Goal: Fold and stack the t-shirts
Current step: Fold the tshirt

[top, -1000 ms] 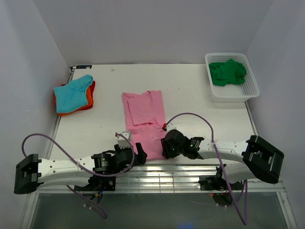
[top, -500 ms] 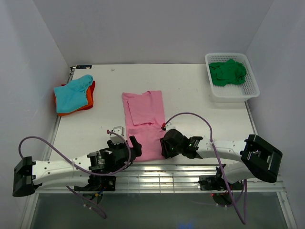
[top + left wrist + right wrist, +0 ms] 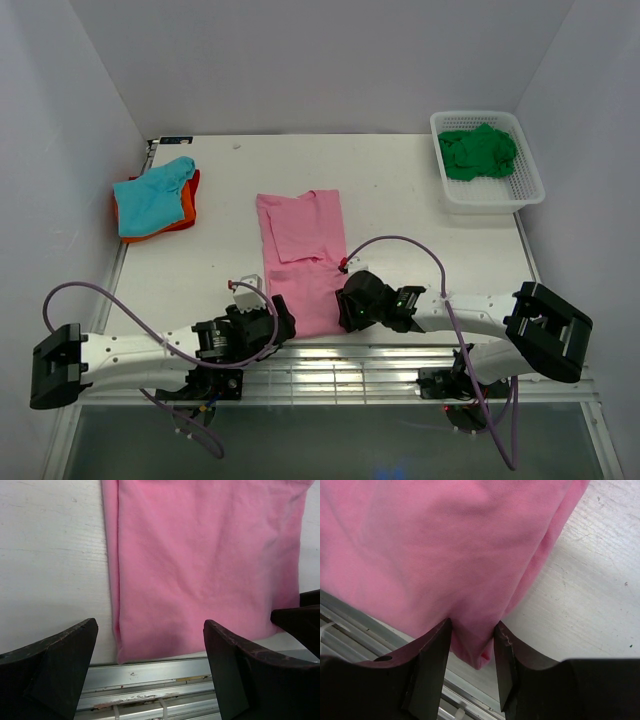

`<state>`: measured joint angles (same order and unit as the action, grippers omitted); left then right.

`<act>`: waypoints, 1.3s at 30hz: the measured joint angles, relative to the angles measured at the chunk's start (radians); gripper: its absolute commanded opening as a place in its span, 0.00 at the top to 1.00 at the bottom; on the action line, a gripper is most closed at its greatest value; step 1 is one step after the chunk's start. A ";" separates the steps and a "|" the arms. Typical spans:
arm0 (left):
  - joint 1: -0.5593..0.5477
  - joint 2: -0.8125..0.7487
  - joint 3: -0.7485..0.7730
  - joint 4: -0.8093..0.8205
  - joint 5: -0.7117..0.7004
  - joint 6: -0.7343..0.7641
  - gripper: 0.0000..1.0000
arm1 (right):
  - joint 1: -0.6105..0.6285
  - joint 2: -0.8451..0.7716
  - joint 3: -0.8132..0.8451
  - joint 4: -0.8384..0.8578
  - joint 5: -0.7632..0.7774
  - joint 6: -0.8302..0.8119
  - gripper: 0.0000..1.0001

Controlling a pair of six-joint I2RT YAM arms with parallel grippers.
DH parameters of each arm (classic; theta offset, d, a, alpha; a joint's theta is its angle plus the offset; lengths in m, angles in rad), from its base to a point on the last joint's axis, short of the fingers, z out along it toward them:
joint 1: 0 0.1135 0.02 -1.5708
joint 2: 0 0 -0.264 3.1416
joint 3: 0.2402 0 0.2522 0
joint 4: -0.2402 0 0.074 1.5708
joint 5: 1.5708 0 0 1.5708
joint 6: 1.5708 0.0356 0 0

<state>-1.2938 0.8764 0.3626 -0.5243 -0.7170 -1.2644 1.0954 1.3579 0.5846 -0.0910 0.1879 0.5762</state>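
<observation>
Three shirts already lie stacked at the left of the tabletop (image 3: 400,190), a teal shirt (image 3: 150,195) over an orange and a red shirt (image 3: 182,212) that are mostly hidden, so their folds cannot be judged. Nearer centre, the left hand (image 3: 150,647) hovers spread wide and empty above the near left corner of the pink shirt (image 3: 303,260), folded lengthwise but not yet crosswise. The right hand (image 3: 472,635) pinches the hem at its near right corner. Far right, a crumpled green shirt (image 3: 478,152) waits in the basket (image 3: 528,190); anything beneath it is unseen.
</observation>
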 measured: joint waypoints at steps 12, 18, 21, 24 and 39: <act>0.000 0.037 -0.040 0.110 0.065 0.010 0.02 | 0.006 0.004 0.003 0.000 0.004 0.000 0.54; 0.001 0.058 -0.038 0.150 0.067 0.012 0.02 | 0.007 0.005 0.004 0.000 0.005 0.000 0.55; 0.001 0.057 -0.038 0.151 0.071 0.016 0.02 | 0.008 0.005 0.005 -0.002 0.006 0.001 0.55; 0.001 0.055 -0.038 0.150 0.074 0.018 0.05 | 0.010 0.007 0.008 -0.005 0.010 0.001 0.54; 0.002 0.119 -0.006 0.126 0.082 0.016 0.30 | 0.029 0.008 0.016 -0.036 0.048 0.027 0.55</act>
<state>-1.2919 0.9951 0.3565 -0.3988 -0.6350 -1.2484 1.1248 1.3655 0.6006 -0.1268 0.2363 0.6037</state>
